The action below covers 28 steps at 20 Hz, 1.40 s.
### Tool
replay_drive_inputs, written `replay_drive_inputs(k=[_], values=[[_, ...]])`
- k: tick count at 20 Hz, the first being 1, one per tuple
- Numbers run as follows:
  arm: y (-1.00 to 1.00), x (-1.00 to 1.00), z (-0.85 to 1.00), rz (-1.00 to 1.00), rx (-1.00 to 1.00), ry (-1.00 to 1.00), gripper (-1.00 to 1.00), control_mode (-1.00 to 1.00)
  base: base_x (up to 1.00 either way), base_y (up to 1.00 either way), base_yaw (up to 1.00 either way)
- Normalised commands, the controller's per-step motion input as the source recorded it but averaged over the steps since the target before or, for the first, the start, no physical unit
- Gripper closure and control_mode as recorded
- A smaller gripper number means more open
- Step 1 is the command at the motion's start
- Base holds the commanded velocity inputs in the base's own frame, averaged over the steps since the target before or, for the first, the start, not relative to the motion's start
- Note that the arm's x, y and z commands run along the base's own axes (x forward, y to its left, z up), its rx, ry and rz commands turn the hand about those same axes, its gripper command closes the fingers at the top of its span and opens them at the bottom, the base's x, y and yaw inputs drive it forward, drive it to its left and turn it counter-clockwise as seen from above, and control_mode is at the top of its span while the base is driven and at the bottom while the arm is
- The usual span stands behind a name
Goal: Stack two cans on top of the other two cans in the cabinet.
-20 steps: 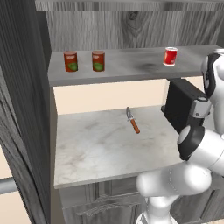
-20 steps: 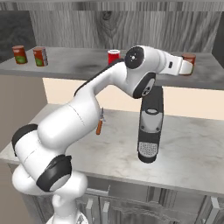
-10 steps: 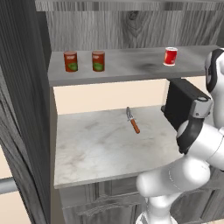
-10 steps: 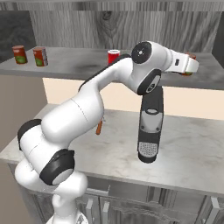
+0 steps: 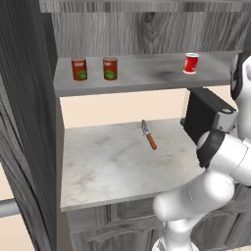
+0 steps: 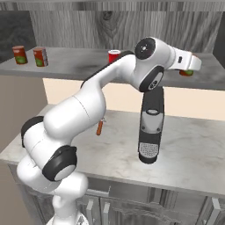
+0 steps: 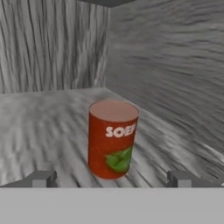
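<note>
- My claw (image 7: 109, 178) is open, with its two dark tips (image 7: 41, 178) far apart and nothing between them.
- Right in front of my claw stands a red can with a green patch (image 7: 112, 138). It stands upright on the grey shelf board (image 7: 39, 127) and sits between my tips but a bit ahead of them, not touching.
- In the right base view this same can peeks out just past my hand, at the far right end of the shelf (image 6: 188, 72).
- Behind the can the grained back wall (image 7: 52, 43) meets a side wall in a corner of the cabinet (image 5: 147, 29).
- Further along the shelf from my claw stands a red can with a white lower band (image 5: 191, 62), on its own.
- Far away at the other end of the shelf stand two more red cans, side by side: one (image 5: 79, 68) and the next (image 5: 110, 68). Both show green patches.
- Below the shelf is the pale marble surface (image 5: 112, 166). A knife with an orange handle (image 5: 148, 136) lies flat on it, well apart from my claw.
</note>
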Motion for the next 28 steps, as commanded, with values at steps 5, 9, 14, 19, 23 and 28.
replay_drive_inputs(k=[5,9,14,19,23,28], values=[[0.0,0.11,0.0,0.0,0.0,0.0,-1.0,-1.0,0.0,0.0,0.0],[0.0,0.09,0.0,0.0,0.0,0.0,-1.0,-1.0,0.0,0.0,0.0],[0.0,0.05,0.0,0.0,0.03,0.0,-1.0,-1.0,0.0,0.0,0.0],[0.0,0.02,0.0,0.0,0.05,0.0,-1.0,-1.0,0.0,0.0,0.0],[0.0,0.0,0.0,0.0,0.07,0.0,-1.0,-1.0,0.0,0.0,0.0],[0.0,0.01,0.0,0.0,0.06,0.0,-1.0,-1.0,0.0,0.0,0.0]])
